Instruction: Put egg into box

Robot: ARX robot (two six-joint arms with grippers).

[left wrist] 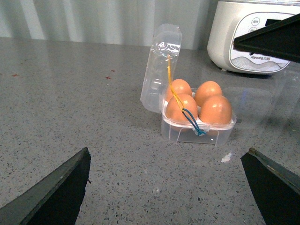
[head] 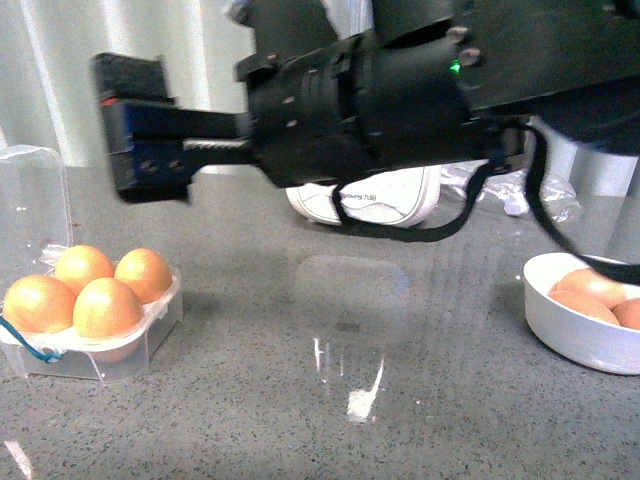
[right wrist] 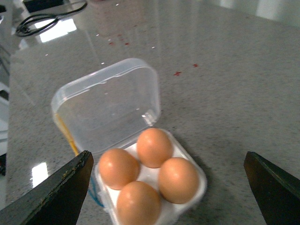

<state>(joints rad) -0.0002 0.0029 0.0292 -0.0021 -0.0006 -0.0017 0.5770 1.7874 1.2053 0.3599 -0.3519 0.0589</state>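
Right wrist view: box (right wrist: 199, 185) seen from above, four brown eggs (right wrist: 149, 146), one per cell, all cells full; task egg can't be told from the other three. Lid (right wrist: 108, 101) hinged open behind the tray. Right pincer (right wrist: 167, 156) above the box, fingers wide apart, holding nothing.

Left wrist view: same box (left wrist: 187, 135) from the side, lid (left wrist: 161, 65) standing upright, blue-yellow cord (left wrist: 185, 110) draped over the front eggs, also visible in the right wrist view. Left pincer (left wrist: 167, 152) wide, empty, well apart from the box.

Front view: box (head: 130, 365) at far left of the table (head: 300, 400); right pincer (head: 125, 125) reaches across above and to the right of it. Left pincer out of this view. Only here: white bowl (head: 560, 325) at far right with more brown eggs, well apart from the box.

Table grey speckled stone, glossy with reflections, a few red specks (right wrist: 177, 73). White appliance (head: 370, 205) at the back, pale ribbed wall (left wrist: 93, 21) behind
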